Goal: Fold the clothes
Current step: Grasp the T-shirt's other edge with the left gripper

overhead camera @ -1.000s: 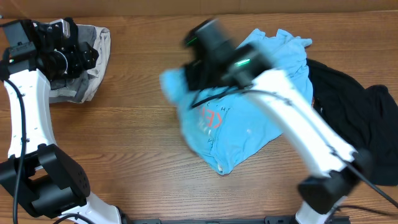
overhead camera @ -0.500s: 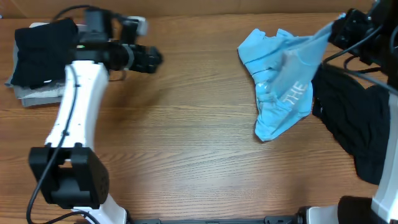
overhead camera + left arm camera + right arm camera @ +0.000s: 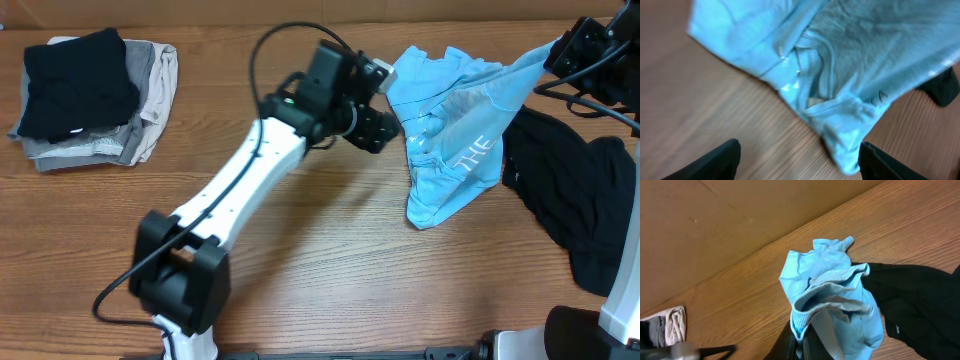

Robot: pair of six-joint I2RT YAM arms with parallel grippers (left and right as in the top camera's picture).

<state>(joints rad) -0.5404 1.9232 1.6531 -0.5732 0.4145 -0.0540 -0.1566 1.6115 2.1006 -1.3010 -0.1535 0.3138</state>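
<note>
The light blue T-shirt (image 3: 455, 150) with white lettering hangs stretched at the back right. One edge is lifted, and its lower part rests on the table. My right gripper (image 3: 553, 55) is shut on the shirt's sleeve, seen close in the right wrist view. My left gripper (image 3: 390, 128) is open just left of the shirt. In the left wrist view its fingers (image 3: 715, 162) stand wide apart, with a hanging tip of the blue shirt (image 3: 842, 150) near the right finger, not pinched. A plain black garment (image 3: 575, 210) lies crumpled to the right of the shirt.
A stack of folded clothes (image 3: 90, 100), black on top of grey, sits at the back left corner. A brown cardboard wall (image 3: 740, 220) runs along the table's far edge. My left arm (image 3: 250, 180) stretches diagonally across the table's middle.
My right gripper dragged the blue shirt from the centre to the right and lifted its edge. My left arm swung from the folded stack across to the shirt's left side.
</note>
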